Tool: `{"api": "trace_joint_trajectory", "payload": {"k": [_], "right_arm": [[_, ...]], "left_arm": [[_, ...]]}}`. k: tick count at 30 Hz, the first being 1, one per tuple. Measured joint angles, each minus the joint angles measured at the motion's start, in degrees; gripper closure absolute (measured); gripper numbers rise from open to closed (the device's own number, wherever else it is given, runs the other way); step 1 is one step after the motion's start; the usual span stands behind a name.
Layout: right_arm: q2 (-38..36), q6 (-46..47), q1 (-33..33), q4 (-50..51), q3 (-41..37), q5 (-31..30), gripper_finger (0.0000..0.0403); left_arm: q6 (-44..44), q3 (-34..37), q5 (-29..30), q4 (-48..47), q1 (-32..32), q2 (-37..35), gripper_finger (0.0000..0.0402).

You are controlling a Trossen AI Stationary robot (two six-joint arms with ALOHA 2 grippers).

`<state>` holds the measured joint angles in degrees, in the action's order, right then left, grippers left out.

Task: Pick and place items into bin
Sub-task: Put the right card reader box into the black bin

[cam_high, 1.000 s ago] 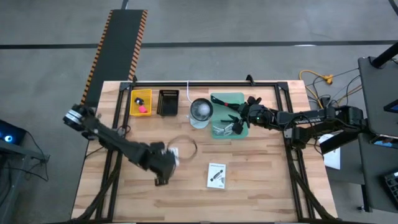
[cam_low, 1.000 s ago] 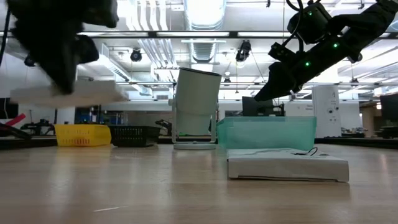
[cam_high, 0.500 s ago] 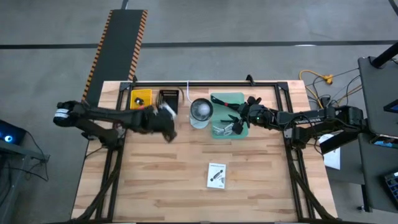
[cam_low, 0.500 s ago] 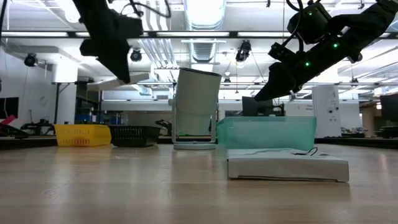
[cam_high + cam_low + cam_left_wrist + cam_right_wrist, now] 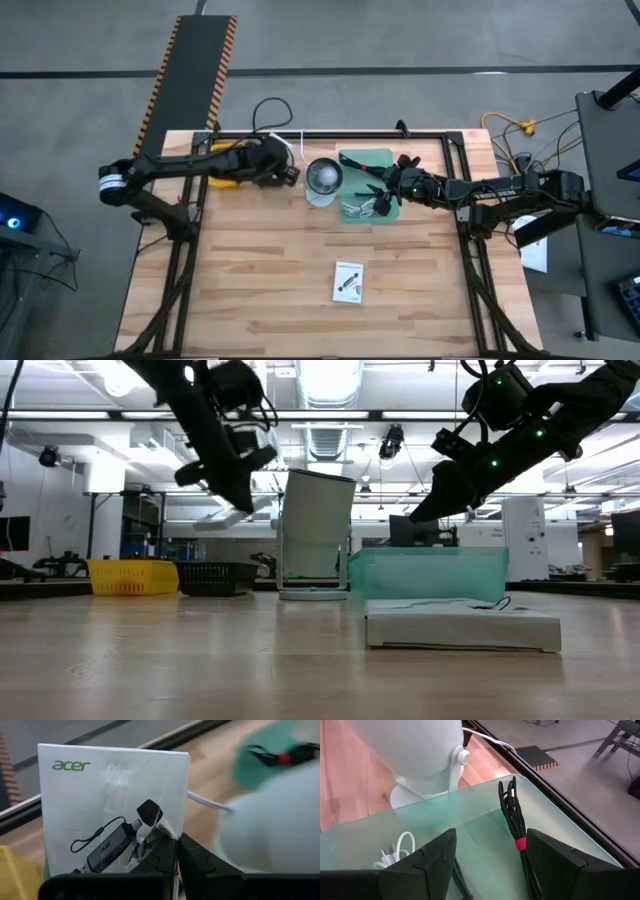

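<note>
At far left of the table (image 5: 250,290), the left gripper (image 5: 284,172) now hangs over the black bin (image 5: 268,170), up from mid-table a second ago and further right than half a second ago. Its jaws are clamped on a white packet (image 5: 112,810), black-printed with a small dongle and a green logo; in the low view the packet (image 5: 232,518) tilts in the air above the yellow bin (image 5: 131,575) and black bin, beside the white cylinder (image 5: 316,535). Right gripper (image 5: 397,180) unchanged, hovering over the green bin (image 5: 470,815) with jaws part open, holding nothing. Inside it lie a black cable (image 5: 516,827) with red tie and a white cord (image 5: 400,851). Second packet (image 5: 348,281) lies flat mid-near, well apart from everything; near half of the table is open. Far edge is crowded: bins, cylinder, frame rail.
</note>
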<state>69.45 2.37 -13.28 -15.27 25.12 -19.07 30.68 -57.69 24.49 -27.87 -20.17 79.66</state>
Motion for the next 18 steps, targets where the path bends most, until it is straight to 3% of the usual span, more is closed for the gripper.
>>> {"api": "trace_joint_trajectory", "payload": {"k": [8, 18], "right_arm": [[0.0, -0.2, 0.0, 0.0, -0.1, 0.0, 0.0177], [0.0, -0.5, 0.0, 0.0, -0.1, 0.0, 0.0177]], "left_arm": [[6.4, 0.0, 0.4, 0.4, -5.6, 7.1, 0.0401], [7.9, 0.0, -0.9, 4.5, -6.1, 11.2, 0.0401]]}}
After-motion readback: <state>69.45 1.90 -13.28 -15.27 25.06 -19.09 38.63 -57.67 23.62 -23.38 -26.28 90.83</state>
